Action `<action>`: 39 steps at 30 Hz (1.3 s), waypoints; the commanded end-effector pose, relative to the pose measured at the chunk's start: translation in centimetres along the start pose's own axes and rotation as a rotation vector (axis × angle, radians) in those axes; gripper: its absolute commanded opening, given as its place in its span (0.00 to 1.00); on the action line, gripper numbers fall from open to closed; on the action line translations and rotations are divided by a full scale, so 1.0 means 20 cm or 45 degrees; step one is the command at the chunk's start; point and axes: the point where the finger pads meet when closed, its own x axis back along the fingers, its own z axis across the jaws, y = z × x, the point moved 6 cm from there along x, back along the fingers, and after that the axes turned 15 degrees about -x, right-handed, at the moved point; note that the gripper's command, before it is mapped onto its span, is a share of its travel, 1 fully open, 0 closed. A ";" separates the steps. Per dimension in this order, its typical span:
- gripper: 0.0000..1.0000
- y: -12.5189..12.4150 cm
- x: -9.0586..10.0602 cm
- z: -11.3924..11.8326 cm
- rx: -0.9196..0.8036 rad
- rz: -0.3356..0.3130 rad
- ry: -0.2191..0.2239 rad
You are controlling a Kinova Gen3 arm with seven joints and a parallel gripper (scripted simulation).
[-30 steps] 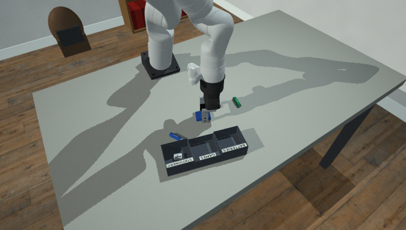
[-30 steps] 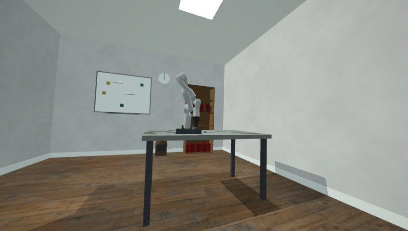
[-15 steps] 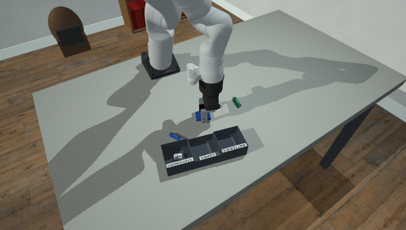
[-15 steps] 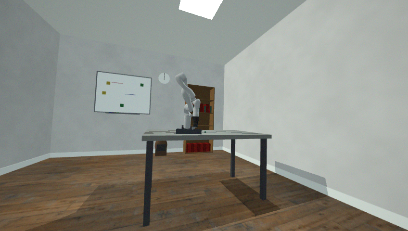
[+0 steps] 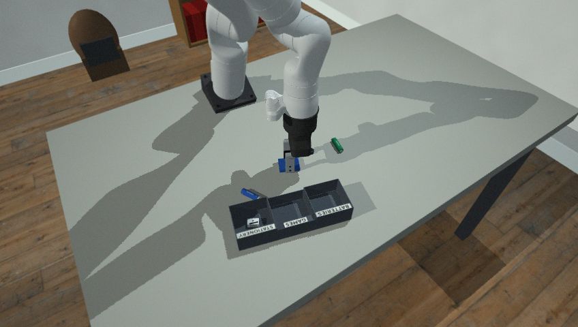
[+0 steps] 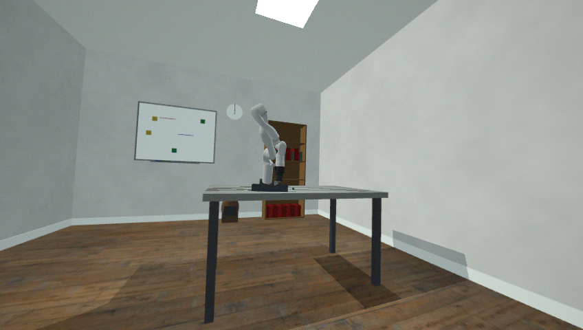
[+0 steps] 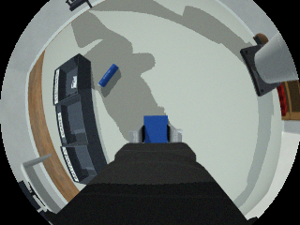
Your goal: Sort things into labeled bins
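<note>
My gripper (image 5: 288,161) (image 7: 156,130) points down, its fingers against two opposite sides of a flat blue box (image 5: 282,165) (image 7: 156,123), which appears to be at table height. A blue cylinder (image 5: 249,193) (image 7: 109,75) lies behind the stationery bin (image 5: 253,242). A green cylinder (image 5: 337,144) (image 6: 293,188) lies right of the gripper in the top view. A small silver thing (image 5: 253,222) (image 7: 74,82) lies in the stationery bin. The games bin (image 5: 298,232) and the batteries bin (image 5: 333,221) show nothing inside.
The three dark bins stand side by side on the grey table (image 5: 405,169), on the far side of the blue box from the robot's base (image 5: 235,104) (image 7: 255,70). The bins' walls stand up from the table. The blue cylinder lies close to their back wall.
</note>
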 end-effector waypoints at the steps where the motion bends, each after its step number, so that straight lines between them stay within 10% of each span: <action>1: 0.70 0.00 0.00 0.00 0.008 -0.004 0.004; 21: 0.70 0.00 0.00 0.00 0.008 -0.004 0.004; 39: 0.70 0.00 0.27 0.00 0.009 0.000 0.005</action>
